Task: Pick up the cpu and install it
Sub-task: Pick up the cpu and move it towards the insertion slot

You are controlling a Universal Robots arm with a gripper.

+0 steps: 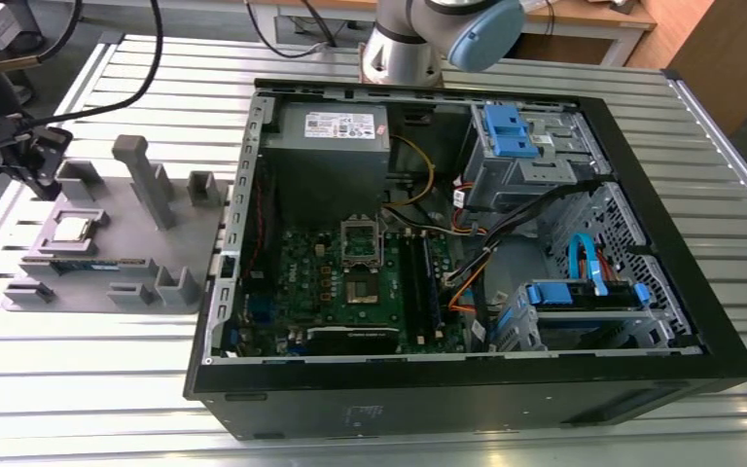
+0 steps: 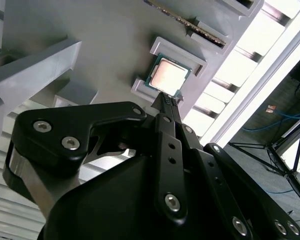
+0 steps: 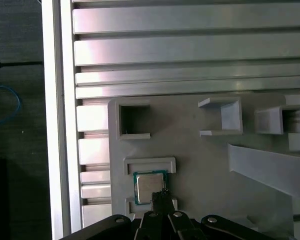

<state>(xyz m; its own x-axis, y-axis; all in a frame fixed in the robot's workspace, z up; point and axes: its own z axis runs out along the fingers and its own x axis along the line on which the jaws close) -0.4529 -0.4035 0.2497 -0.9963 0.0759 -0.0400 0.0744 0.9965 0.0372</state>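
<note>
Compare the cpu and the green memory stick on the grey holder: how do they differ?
Shape: the small square silvery-topped cpu is compact; the long narrow green memory stick is a strip.
Seat: the cpu lies flat in a walled square pocket; the memory stick lies alongside that pocket.
Proximity: the black gripper is by the cpu, apart from the memory stick.
Shared: both rest on the grey plastic holder, outside the black computer case.

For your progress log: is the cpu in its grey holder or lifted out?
In: the cpu lies flat between raised walls of the holder.
</note>
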